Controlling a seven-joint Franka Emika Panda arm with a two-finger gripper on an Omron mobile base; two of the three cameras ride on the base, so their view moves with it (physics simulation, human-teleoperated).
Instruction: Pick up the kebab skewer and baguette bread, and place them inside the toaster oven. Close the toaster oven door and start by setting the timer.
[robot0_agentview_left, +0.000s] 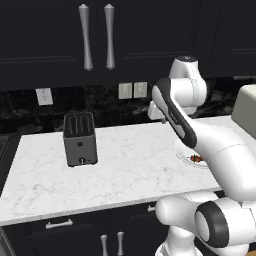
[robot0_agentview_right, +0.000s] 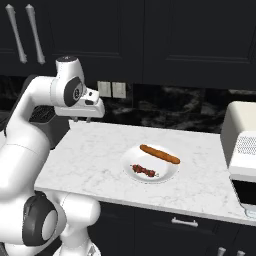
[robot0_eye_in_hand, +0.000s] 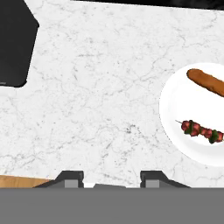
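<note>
- Gripper (robot0_agentview_right: 81, 119) hanging above the left part of the marble counter (robot0_agentview_right: 95, 155); jaws part-way apart, nothing between them.
- Kebab skewer (robot0_agentview_right: 144, 171) and baguette (robot0_agentview_right: 159, 154) lying on a white plate (robot0_agentview_right: 131, 159), well off to the gripper's right and lower; in the hand view, at the right edge.
- Skewer and baguette roughly parallel, long axes running left-to-right and slightly towards the front edge; skewer nearer the front.
- Toaster oven (robot0_agentview_right: 240, 145) further right, beyond the plate.
- Dark two-slot toaster (robot0_agentview_left: 80, 138) on the counter's left, clear of the likely path.
- Dark cabinets (robot0_agentview_right: 150, 40) above; black backsplash with wall sockets (robot0_agentview_right: 111, 89).
</note>
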